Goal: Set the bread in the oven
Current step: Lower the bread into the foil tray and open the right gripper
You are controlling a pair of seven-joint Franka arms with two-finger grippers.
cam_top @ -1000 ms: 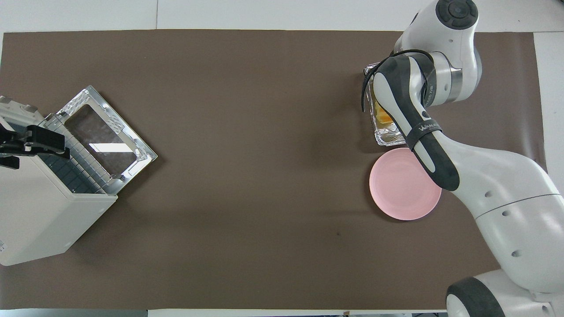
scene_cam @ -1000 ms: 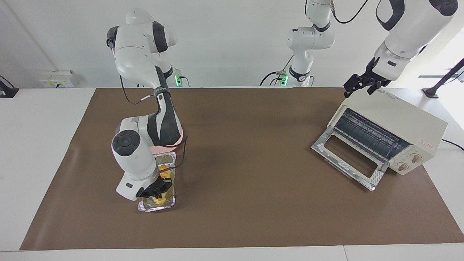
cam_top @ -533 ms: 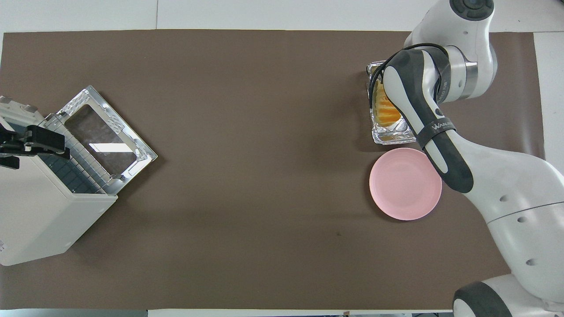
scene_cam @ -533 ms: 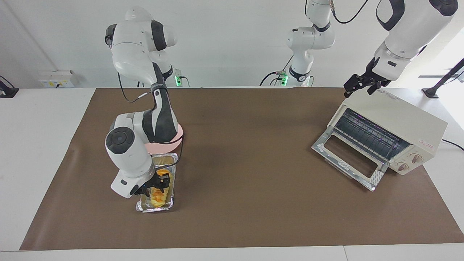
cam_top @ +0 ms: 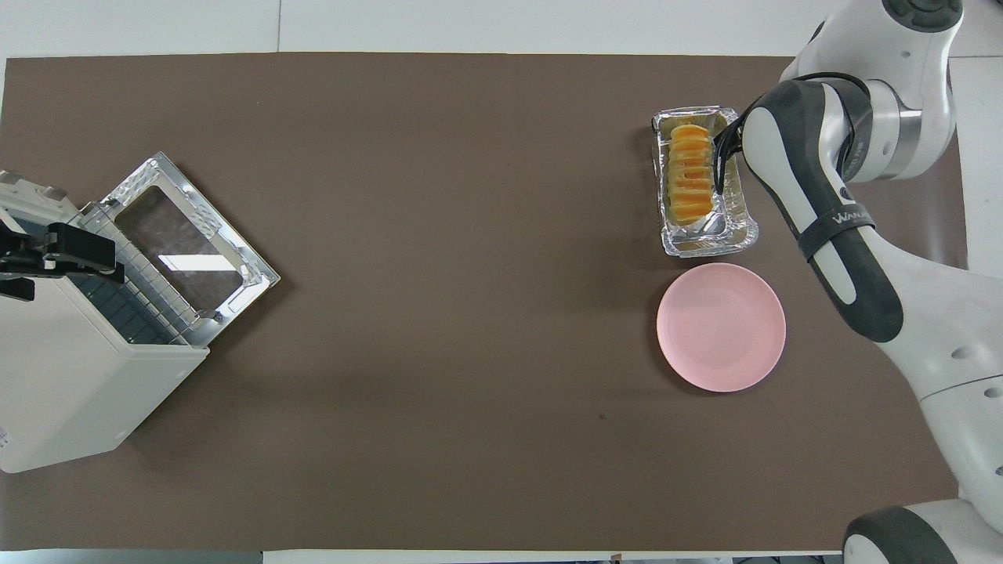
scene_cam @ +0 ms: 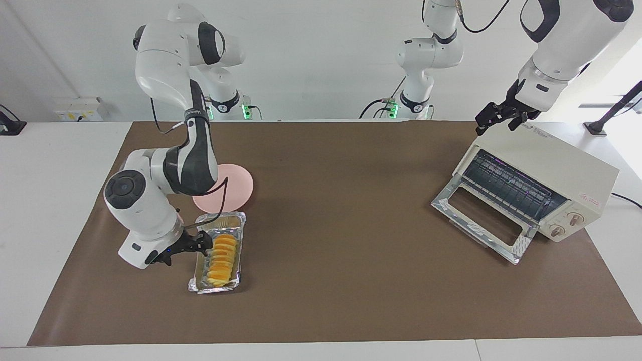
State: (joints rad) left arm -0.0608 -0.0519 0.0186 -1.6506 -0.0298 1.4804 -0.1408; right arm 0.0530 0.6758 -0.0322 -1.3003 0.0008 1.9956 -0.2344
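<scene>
Right gripper (scene_cam: 184,249) off bread (scene_cam: 223,253) — (seemingly open)

The bread (scene_cam: 223,253) lies in the foil tray (scene_cam: 241,235) toward the right arm's end of the surface (scene_cam: 331,200). The plate (scene_cam: 235,188) sits just beside the tray, nearer the robots. The oven (scene_cam: 541,173), door down, stands toward the left arm's end.

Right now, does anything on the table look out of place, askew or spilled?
Nothing is spilled or damaged. The bread lies in the foil tray, not in the oven, whose door hangs open. The oven stands at an angle to the table's edges.
</scene>
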